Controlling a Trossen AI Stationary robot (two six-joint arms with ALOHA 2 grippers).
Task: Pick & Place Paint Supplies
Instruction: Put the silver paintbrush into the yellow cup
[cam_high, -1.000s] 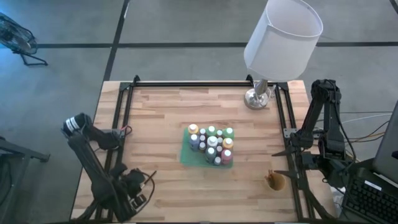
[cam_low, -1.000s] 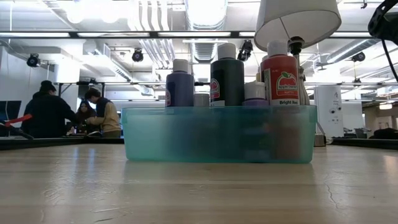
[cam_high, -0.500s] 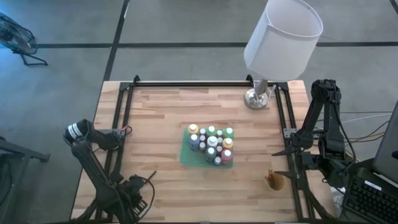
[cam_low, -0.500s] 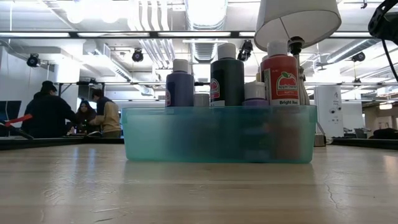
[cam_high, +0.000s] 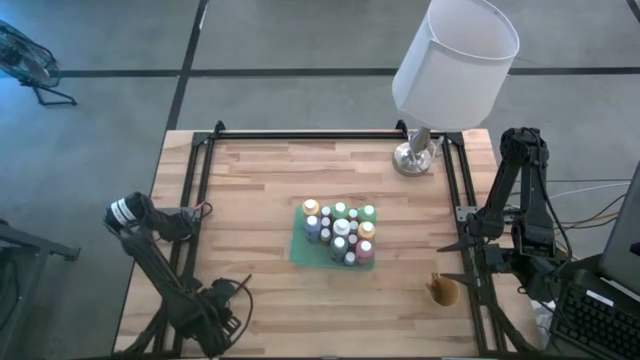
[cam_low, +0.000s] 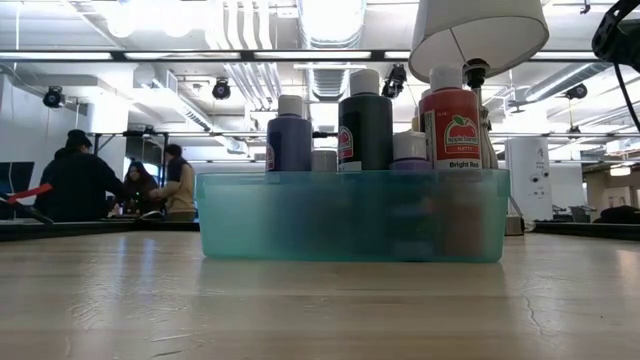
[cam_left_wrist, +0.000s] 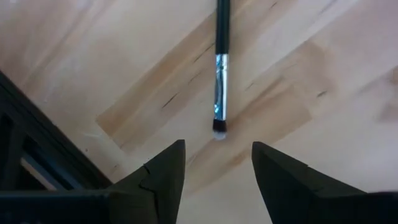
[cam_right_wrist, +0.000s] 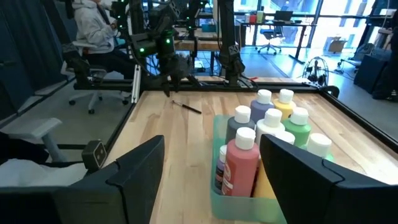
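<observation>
At the near left corner of the wooden tabletop (cam_high: 260, 200), the left claw (cam_left_wrist: 216, 163) hangs wide and empty over one thin dark-handled brush (cam_left_wrist: 221, 68), not yet stowed. Farther off, roughly fifteen pale-capped paint bottles (cam_high: 340, 233) already fill the translucent green rectangular bin (cam_low: 350, 215). Beside the small round tan cup (cam_high: 442, 291), the right claw (cam_right_wrist: 211, 155) waits wide, empty.

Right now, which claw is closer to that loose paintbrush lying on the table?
The left. The left claw hangs open right above the paintbrush, near the table's front left corner. The right claw waits open across the table, beyond the bin of paint bottles.
</observation>
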